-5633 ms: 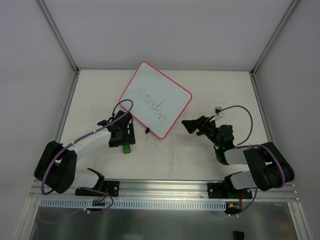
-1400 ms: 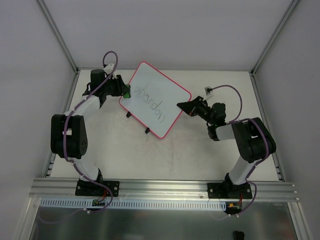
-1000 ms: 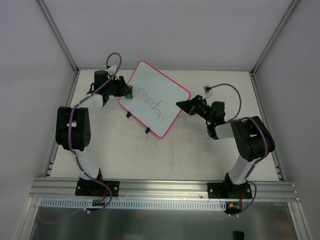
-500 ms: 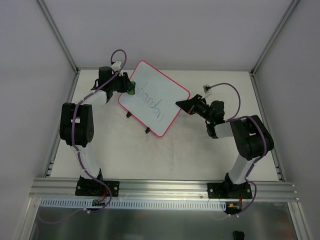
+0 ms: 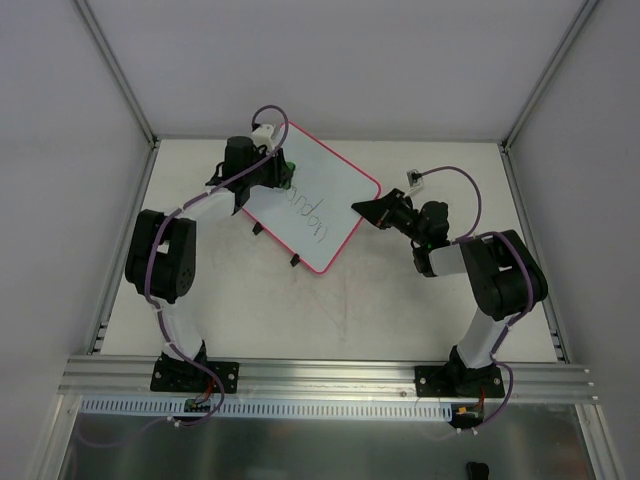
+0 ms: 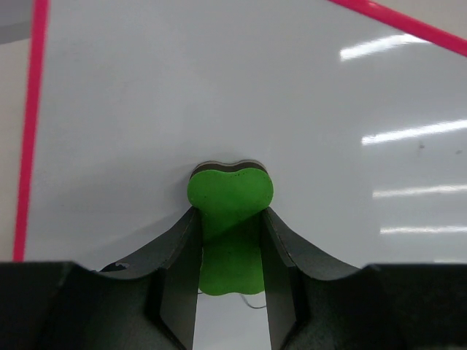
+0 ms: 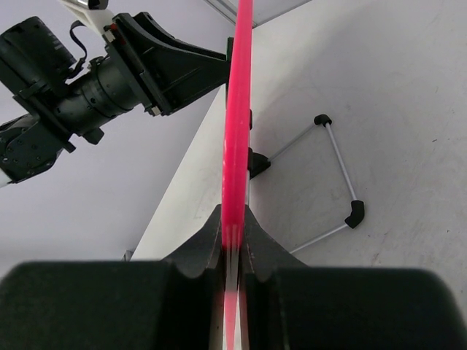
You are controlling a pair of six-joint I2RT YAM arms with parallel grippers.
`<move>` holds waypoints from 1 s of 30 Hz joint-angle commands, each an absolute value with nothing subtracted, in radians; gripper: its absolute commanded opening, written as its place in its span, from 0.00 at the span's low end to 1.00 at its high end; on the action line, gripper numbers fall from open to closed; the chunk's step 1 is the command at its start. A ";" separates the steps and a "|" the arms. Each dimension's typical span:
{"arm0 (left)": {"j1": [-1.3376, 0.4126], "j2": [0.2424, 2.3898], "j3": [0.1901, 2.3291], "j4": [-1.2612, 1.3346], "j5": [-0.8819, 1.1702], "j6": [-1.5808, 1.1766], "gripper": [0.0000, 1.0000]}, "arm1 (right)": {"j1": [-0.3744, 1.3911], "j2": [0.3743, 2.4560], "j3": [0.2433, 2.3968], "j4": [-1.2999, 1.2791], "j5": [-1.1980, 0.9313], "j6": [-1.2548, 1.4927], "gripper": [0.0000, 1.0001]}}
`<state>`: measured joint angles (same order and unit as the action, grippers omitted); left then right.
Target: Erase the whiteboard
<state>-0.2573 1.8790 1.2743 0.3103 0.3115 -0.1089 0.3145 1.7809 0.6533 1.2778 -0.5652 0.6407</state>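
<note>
The whiteboard point(image 5: 342, 190), white with a pink-red frame, lies tilted at the back of the table. Dark handwriting point(image 5: 309, 213) shows across its middle. My left gripper point(image 5: 283, 178) is over the board's upper left part, shut on a green eraser point(image 5: 289, 167). In the left wrist view the eraser point(image 6: 230, 195) presses flat on the white surface point(image 6: 219, 80) between the fingers of the left gripper point(image 6: 230, 237). My right gripper point(image 5: 358, 209) is shut on the board's right edge. In its wrist view that right gripper point(image 7: 233, 227) pinches the pink frame point(image 7: 237, 131).
Two small black clips point(image 5: 258, 231) point(image 5: 294, 262) stick out from the board's lower left edge. A thin wire stand point(image 7: 337, 175) props the board up from underneath. The aluminium rail point(image 5: 320, 375) runs along the near edge, and walls close in the sides.
My left gripper has slid the eraser rightward onto the board, and the first letters of the writing are gone. The right gripper has moved in and shut on the board's edge, and the board has stayed roughly in place.
</note>
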 commanded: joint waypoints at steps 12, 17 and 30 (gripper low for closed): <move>-0.431 1.914 1.333 0.143 0.327 -0.009 0.00 | 0.337 1.773 0.695 1.531 -0.632 0.580 0.00; -0.324 1.959 1.387 0.129 0.356 -0.086 0.00 | 0.339 1.767 0.687 1.529 -0.635 0.578 0.00; -0.167 1.894 1.261 0.164 0.296 -0.132 0.00 | 0.339 1.764 0.692 1.528 -0.644 0.574 0.00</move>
<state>-0.1539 1.8935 1.2915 0.1879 0.3290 -0.1211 0.3161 1.7809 0.6548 1.2751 -0.5655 0.6350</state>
